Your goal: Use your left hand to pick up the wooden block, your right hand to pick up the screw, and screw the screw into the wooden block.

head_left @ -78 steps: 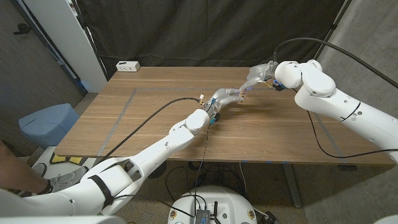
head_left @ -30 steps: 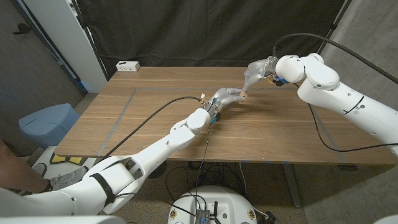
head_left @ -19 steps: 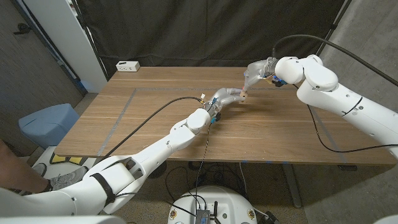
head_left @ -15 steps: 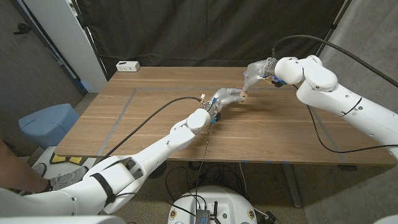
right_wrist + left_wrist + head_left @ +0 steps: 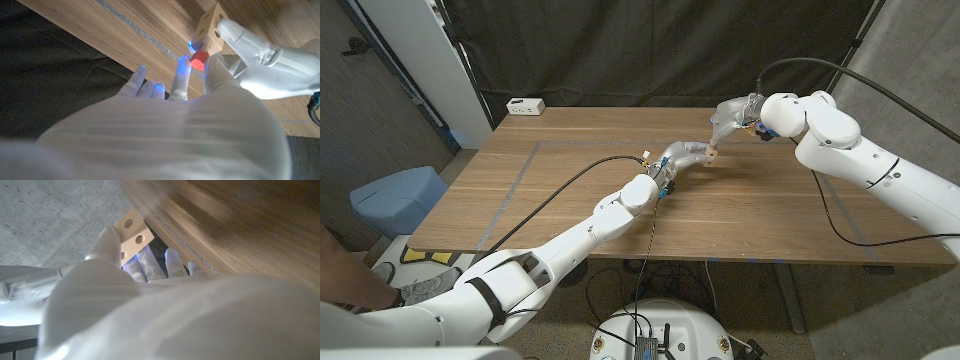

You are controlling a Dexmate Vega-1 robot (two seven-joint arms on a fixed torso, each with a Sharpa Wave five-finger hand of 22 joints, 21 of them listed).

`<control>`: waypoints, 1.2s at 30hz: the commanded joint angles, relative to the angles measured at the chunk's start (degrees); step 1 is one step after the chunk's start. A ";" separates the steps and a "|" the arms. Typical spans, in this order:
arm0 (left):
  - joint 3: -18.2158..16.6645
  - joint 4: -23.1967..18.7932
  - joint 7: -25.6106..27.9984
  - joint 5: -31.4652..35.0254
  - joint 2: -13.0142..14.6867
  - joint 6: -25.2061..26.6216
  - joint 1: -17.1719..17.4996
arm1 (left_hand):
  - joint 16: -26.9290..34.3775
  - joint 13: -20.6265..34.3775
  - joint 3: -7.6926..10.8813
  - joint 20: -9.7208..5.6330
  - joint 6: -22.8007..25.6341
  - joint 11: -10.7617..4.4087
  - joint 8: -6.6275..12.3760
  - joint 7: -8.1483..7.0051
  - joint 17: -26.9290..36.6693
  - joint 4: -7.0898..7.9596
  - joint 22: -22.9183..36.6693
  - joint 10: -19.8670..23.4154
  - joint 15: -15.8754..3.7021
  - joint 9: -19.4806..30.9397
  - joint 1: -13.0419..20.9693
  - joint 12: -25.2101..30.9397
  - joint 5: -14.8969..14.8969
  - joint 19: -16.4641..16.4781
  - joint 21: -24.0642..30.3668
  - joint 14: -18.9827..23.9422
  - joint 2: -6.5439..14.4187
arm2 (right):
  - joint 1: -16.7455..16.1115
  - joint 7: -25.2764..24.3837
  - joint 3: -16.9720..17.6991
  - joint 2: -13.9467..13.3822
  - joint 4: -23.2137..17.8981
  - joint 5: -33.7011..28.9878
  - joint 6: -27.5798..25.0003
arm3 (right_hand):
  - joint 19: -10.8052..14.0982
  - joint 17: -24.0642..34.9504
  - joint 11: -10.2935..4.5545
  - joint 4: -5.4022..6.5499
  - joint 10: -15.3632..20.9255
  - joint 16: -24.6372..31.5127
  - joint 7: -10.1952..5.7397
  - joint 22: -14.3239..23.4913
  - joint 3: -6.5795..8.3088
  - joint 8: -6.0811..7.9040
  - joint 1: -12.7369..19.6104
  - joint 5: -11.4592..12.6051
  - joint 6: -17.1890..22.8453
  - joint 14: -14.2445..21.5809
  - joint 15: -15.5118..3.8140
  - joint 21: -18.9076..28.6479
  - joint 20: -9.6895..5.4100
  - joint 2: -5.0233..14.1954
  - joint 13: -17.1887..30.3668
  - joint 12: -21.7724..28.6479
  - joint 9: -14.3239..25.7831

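Above the middle of the wooden table [image 5: 570, 190], toward its far side, the two hands meet in the air. The left hand [image 5: 682, 156] grips the wooden block [image 5: 711, 150] at its fingertips, clear of the tabletop; the left wrist view shows the block [image 5: 131, 234] as a pale piece with round holes in its face, one finger lying along its side and the others curled behind it. The right hand [image 5: 728, 118] comes down to it from the far side. In the right wrist view its fingers [image 5: 182, 77] pinch the screw [image 5: 198, 58], whose red head stands a little off the block [image 5: 212, 29], while the remaining fingers stand spread and apart. Both pick-ups look done, then, and the screw appears to be at one of the holes. How deep it sits cannot be told, though part of the shaft shows between the head and the block. What is left, by this reading, is the turning itself: driving the screw home while the left hand keeps the block steady.
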 commanded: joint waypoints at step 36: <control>0.03 0.16 0.14 -0.12 -0.13 0.28 -0.09 | -0.01 1.50 0.81 0.03 1.28 -0.06 0.30 0.47 0.07 0.51 0.25 0.63 -3.50 0.31 0.83 0.49 0.34 0.40 0.32 0.47 1.94 | -2.07 -4.54 0.02 0.91 0.62 -1.90 -0.64 | 4.07 0.52 -2.21 1.60 6.44 1.34 0.23 0.15 1.02 3.75 -2.36 -0.35 8.61 4.93 -3.14 0.90 -1.19 -0.04 0.07 0.88 -0.49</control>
